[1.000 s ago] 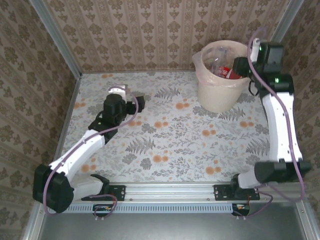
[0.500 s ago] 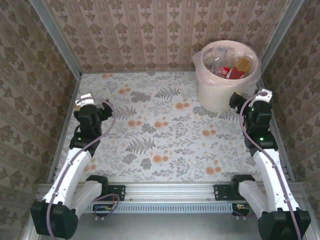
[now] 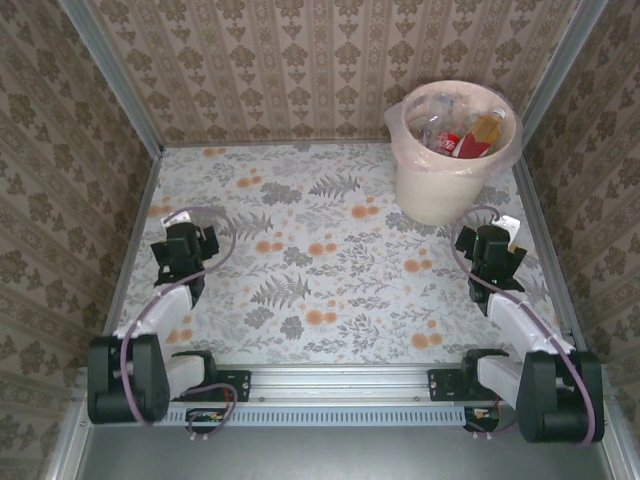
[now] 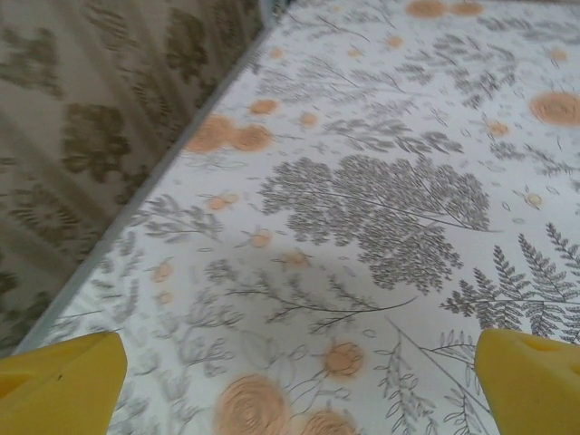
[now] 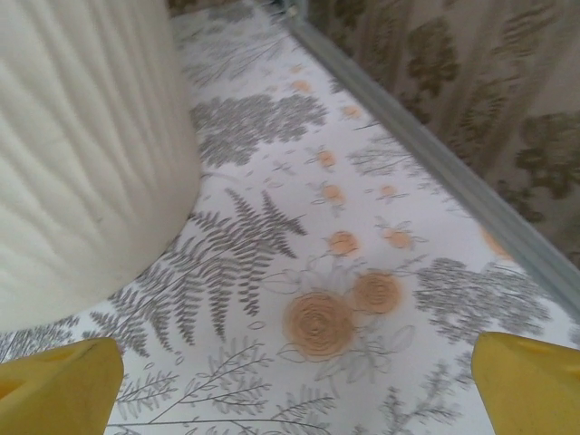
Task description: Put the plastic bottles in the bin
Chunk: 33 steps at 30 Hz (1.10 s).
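Top external: plastic bottles are seen inside the bin, at the table's far right corner. Left wrist: left gripper spread wide, empty. Right wrist: right gripper likewise, near the bin, which could be tipped by a careless swing.

One bin stood at the far right corner of the tabletop. At least three bottles lay inside; full count indeterminate. Two grippers noted: left gripper, right gripper.

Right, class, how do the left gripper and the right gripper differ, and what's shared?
The left gripper sits near the left wall; the right gripper sits near the right wall. The left gripper faces bare table; the right gripper has the bin close ahead. Both are open and empty.
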Motion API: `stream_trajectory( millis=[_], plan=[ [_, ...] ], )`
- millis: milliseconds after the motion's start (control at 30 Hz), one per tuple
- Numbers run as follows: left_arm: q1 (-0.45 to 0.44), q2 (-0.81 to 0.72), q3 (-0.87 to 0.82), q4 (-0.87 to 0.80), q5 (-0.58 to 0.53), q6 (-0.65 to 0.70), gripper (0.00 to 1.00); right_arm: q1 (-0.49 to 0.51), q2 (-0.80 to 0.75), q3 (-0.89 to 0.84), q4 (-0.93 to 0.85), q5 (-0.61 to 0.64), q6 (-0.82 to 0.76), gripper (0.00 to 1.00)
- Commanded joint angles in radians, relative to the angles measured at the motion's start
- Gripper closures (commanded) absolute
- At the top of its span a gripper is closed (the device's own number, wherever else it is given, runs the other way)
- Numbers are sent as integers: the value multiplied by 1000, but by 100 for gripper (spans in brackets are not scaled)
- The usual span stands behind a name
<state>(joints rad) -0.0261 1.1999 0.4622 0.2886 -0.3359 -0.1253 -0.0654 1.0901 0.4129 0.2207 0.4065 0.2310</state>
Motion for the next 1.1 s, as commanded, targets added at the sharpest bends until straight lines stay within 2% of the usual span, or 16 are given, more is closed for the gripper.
stream_trajectory(
  millis=[0, 133, 200, 267, 300, 367, 433, 567, 667, 733, 767, 833, 900, 1000, 1033, 1067],
  plan=[
    [2, 121, 0, 231, 119, 78, 0, -5, 66, -11, 186, -170, -61, 0],
    [5, 264, -56, 499, 223, 142, 0, -7, 133, -19, 290, -246, -85, 0],
    [-3, 359, -117, 721, 243, 179, 0, -7, 147, -25, 331, -278, -106, 0],
    [-8, 318, -131, 677, 202, 148, 0, -7, 165, -33, 372, -320, -126, 0],
    [-7, 340, -134, 723, 150, 139, 0, -7, 173, -38, 394, -337, -128, 0],
    [-16, 321, -92, 610, 101, 117, 0, -6, 197, -52, 461, -378, -123, 0],
    [-44, 341, -78, 621, 52, 143, 0, 1, 225, -62, 534, -379, -116, 0],
    [-41, 335, -76, 605, 58, 136, 0, 61, 316, -92, 696, -224, -133, 0],
    [-42, 335, -77, 608, 57, 136, 0, 125, 413, -181, 951, -166, -185, 0],
    [-41, 335, -77, 607, 58, 136, 0, 146, 470, -199, 1049, -171, -217, 0],
    [-43, 335, -77, 607, 57, 136, 0, 152, 480, -188, 1041, -175, -230, 0],
    [-41, 336, -77, 608, 58, 136, 0, 153, 444, -137, 888, -168, -226, 0],
    [-41, 336, -77, 607, 58, 136, 0, 149, 456, -31, 713, -81, -185, 0],
    [-40, 335, -77, 607, 58, 136, 0, 75, 445, -35, 700, -292, -168, 0],
    [-40, 335, -77, 607, 58, 136, 0, 64, 444, -16, 662, -447, -213, 0],
    [-39, 335, -77, 607, 59, 136, 0, 57, 441, -22, 669, -482, -220, 0]
  ],
)
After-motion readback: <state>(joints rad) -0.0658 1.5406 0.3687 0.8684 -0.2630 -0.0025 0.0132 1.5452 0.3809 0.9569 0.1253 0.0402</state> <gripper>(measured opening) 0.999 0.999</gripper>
